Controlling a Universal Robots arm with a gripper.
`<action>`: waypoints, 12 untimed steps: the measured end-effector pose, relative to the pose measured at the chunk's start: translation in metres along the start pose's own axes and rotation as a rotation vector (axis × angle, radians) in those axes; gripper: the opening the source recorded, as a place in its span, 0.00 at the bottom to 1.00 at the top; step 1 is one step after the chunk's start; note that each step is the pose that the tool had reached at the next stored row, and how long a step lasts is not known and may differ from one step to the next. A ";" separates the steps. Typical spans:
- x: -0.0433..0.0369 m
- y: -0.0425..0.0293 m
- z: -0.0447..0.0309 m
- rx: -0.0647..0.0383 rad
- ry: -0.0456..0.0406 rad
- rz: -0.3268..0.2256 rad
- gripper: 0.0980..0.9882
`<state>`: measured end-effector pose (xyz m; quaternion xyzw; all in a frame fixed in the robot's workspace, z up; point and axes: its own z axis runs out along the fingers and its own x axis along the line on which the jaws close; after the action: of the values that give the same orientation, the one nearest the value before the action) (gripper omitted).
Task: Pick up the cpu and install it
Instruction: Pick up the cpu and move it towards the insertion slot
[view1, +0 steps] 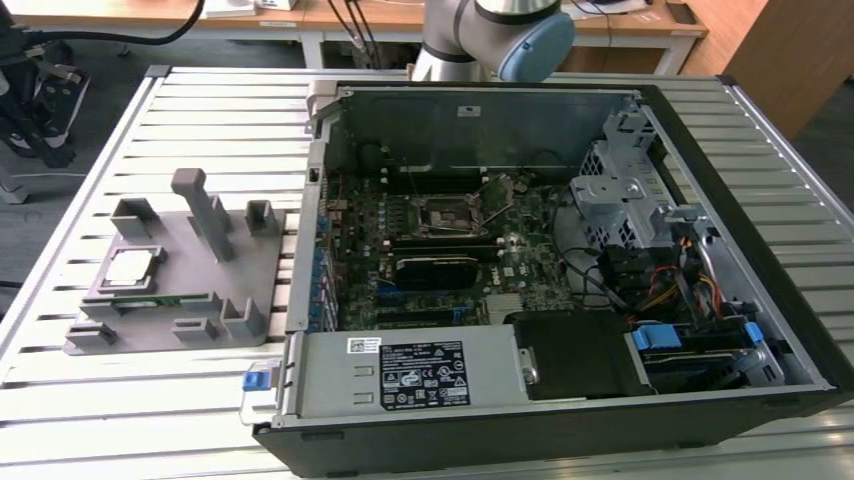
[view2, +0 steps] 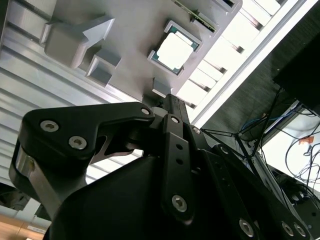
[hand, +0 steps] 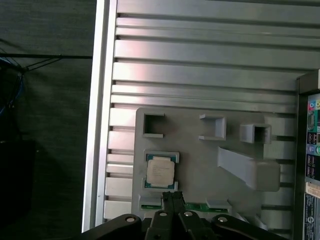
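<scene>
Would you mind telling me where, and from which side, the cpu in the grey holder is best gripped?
Come straight down from above and pinch two opposite side edges of the cpu. It lies flat, metal top up, in a shallow pocket of the grey holder, so only its thin rim offers purchase. The pocket's raised frame probably blocks a sideways approach.

— What do you have around the computer case?
— You've got the open computer case (view1: 534, 440) lying on the slatted metal worktop (view1: 200, 110). Just beside it, on the exterior view's left, sits a grey holder plate (view1: 187, 290) with posts and pockets, a green memory stick (view1: 158, 301) along its edge.
— And inside the case?
— You'll see the black socket (view1: 447, 212) mid-board, a silver drive cage (view1: 617, 190) by the exterior view's right wall, and the labelled power supply (view1: 400, 372).
</scene>
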<state>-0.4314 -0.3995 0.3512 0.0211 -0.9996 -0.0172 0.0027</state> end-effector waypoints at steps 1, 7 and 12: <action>0.0000 0.0000 0.0003 0.000 -0.0001 0.000 0.01; 0.0001 0.0000 0.0019 0.000 -0.0003 0.000 0.01; 0.0001 -0.0001 0.0040 0.000 -0.0003 0.000 0.01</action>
<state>-0.4315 -0.3995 0.3472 0.0210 -0.9996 -0.0172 0.0026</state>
